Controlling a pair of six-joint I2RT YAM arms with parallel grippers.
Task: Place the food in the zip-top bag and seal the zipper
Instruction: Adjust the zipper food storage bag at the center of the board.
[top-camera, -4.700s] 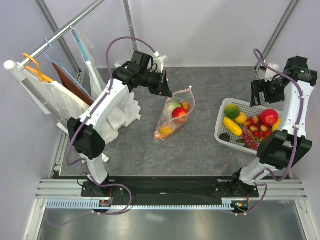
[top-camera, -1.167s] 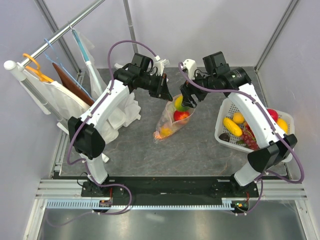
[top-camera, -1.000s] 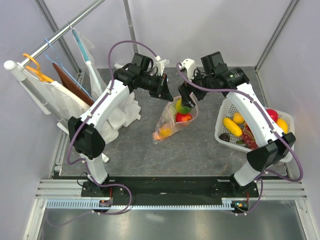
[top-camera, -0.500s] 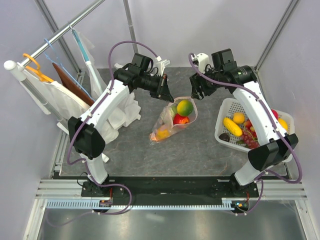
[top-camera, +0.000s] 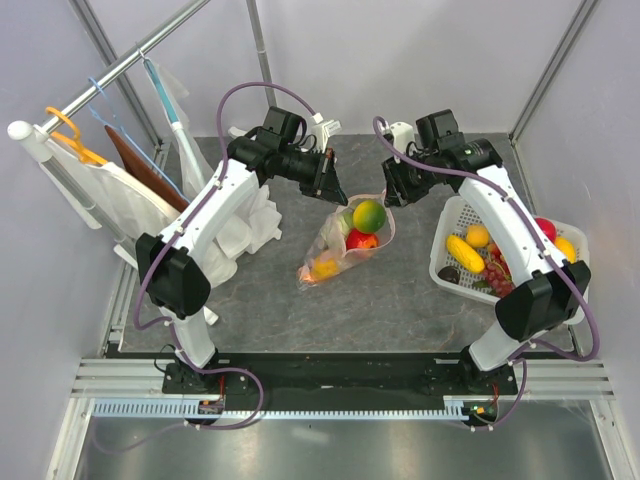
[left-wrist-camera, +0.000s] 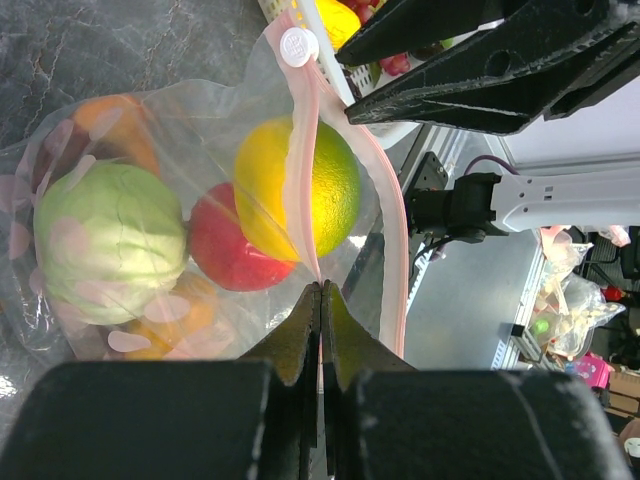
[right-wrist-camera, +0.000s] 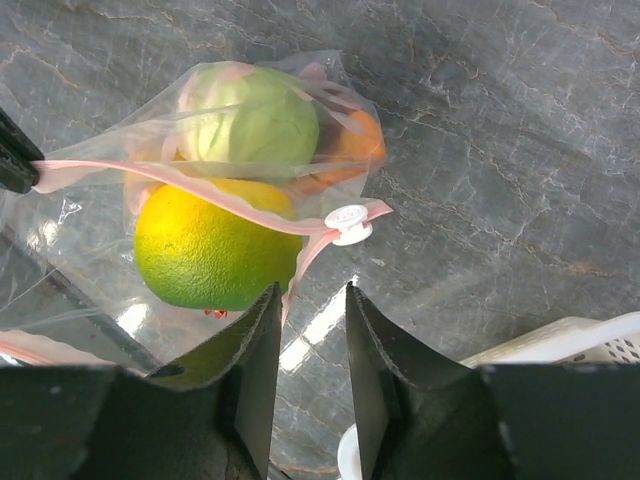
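- Pinching the thin pink-red zipper strip (left-wrist-camera: 300, 150) with its jaws pressed fully together, the left gripper (left-wrist-camera: 320, 290) is holding one lip of the clear plastic zip-top bag printed with pale pink dots (top-camera: 345, 240) up off the grey stone-patterned table (top-camera: 420, 300). I am judging that this lift is what is holding the mouth agape.
- Lying near the middle of the table, the bag is pointing its mouth toward one o'clock and its closed bottom toward seven o'clock.
- Sitting right at the mouth is a round green-and-yellow toy fruit (left-wrist-camera: 297, 190). A round pale green toy cabbage (left-wrist-camera: 110, 240), a red toy apple (left-wrist-camera: 225, 250) and some orange pieces are resting deeper inside.
- Hovering at two o'clock of the bag mouth, the right gripper (right-wrist-camera: 310, 295) is standing partly open and gripping nothing; bare table is showing between its fingers.
- Sitting just past those fingertips is the small white round slider tab (right-wrist-camera: 347, 219), at the far end of the strip from the left pinch.
- Waiting at three o'clock of the bag, the white slatted plastic basket (top-camera: 450, 225) is holding more toy food, so loading is looking unfinished and sealing is not yet beginning.
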